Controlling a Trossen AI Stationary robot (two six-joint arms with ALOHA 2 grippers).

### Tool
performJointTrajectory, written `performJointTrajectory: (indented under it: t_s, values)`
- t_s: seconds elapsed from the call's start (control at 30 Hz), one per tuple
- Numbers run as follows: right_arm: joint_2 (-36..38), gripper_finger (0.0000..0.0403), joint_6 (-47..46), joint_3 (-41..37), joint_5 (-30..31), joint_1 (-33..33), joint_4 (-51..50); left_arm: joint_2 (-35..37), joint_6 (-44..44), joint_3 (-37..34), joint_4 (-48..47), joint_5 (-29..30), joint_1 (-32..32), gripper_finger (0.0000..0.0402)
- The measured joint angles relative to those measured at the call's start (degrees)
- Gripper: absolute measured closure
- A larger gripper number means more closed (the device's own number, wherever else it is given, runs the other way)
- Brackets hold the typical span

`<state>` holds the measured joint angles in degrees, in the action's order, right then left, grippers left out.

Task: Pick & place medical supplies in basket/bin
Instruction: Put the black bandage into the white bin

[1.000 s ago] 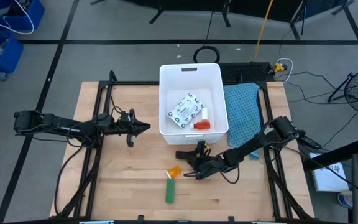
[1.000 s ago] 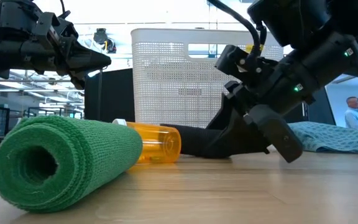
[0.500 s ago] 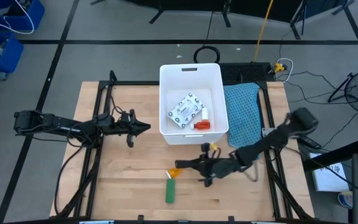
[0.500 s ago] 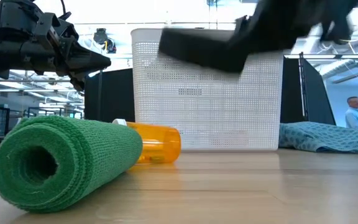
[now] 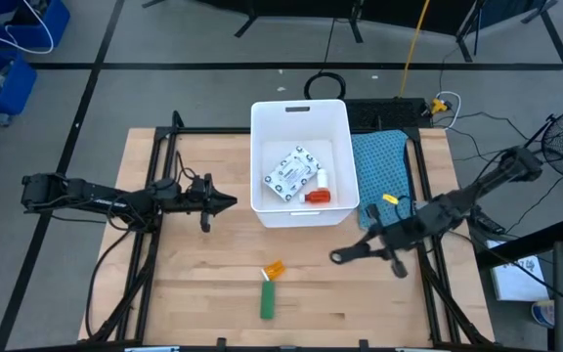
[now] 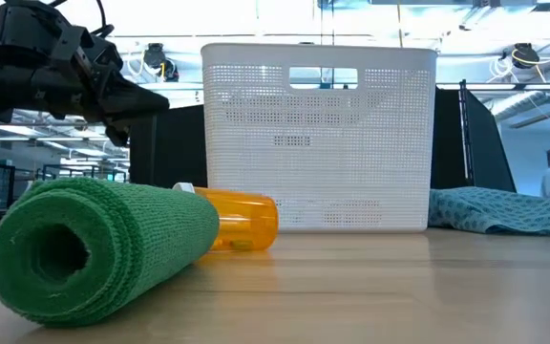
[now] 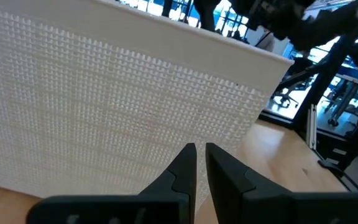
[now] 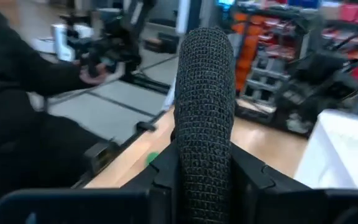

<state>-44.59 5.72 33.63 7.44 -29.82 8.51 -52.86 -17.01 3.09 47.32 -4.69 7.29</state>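
High view layout: the wooden table carries the white basket at about 12 o'clock from the table's middle, its dark handle slot on the far short rim.
Basket contents: a flat white packet with green print lies in the middle; a red bottle with a white cap sits touching it at its 4 o'clock, against the near wall.
Blue-green cloth: the cloth lies flat just beside the basket at its 3 o'clock.
Loose supplies: a small orange bottle rests on the wood at 6 o'clock from the basket, and a green roll lies touching it on the near side. In the low view the green roll fills the foreground with the orange bottle behind it.
Right gripper: the right gripper hangs above the table at 5 o'clock from the basket, near the cloth's near corner. Its fingers are clamped on a black mesh roll, which stands up between them in the right wrist view.
Left gripper: the left gripper waits at 9 o'clock from the basket, pointing at its wall, well apart from the loose supplies. In the left wrist view its fingers are nearly together with only a thin gap, holding nothing.
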Motion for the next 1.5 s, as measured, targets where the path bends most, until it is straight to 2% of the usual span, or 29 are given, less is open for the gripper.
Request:
performJointTrajectory:
  t_s: [0.13,0.33,0.37,0.5,0.57,1.03,1.13,1.23,1.37,1.5]
  values:
    - [6.8,0.0331,-1.5,-9.0,-5.4,-0.3,2.1,0.0,-0.1,0.0,-0.5,0.0,0.0,0.0364]
    - [12.1,0.0328,-0.1,-21.9,-12.0,-0.3,21.7,0.0,-0.1,0.0,-0.6,0.0,0.0,0.0364]
    - [12.8,0.0327,0.4,-23.9,-11.5,-0.3,24.0,0.0,-0.1,0.0,-0.6,0.0,0.0,0.0364]
    - [15.1,0.0331,0.8,-30.0,-1.9,-0.2,30.2,0.0,-0.2,0.0,-0.9,0.0,0.0,0.0364]
    - [15.7,0.0333,0.5,-31.9,0.0,-0.2,33.6,0.0,-0.2,0.0,-1.0,0.0,0.0,0.0364]
    - [15.7,0.0331,-0.2,-32.6,0.2,-0.2,34.0,0.0,0.4,0.0,-2.2,0.3,0.0,0.0364]
    - [15.7,0.0328,-0.8,-30.8,3.3,-0.2,35.2,0.0,0.3,0.0,-2.3,0.3,0.0,0.0364]
    - [14.3,0.0331,1.4,-25.8,4.6,-0.2,29.9,0.0,0.6,0.0,-2.3,0.3,0.0,0.0364]
    - [10.8,0.0334,6.5,-12.1,9.3,2.2,20.5,0.0,2.0,0.0,-2.2,0.3,0.0,0.0364]
    - [5.0,0.0334,6.6,4.9,10.6,9.2,2.3,0.0,3.4,0.0,-1.7,0.8,0.1,0.0364]
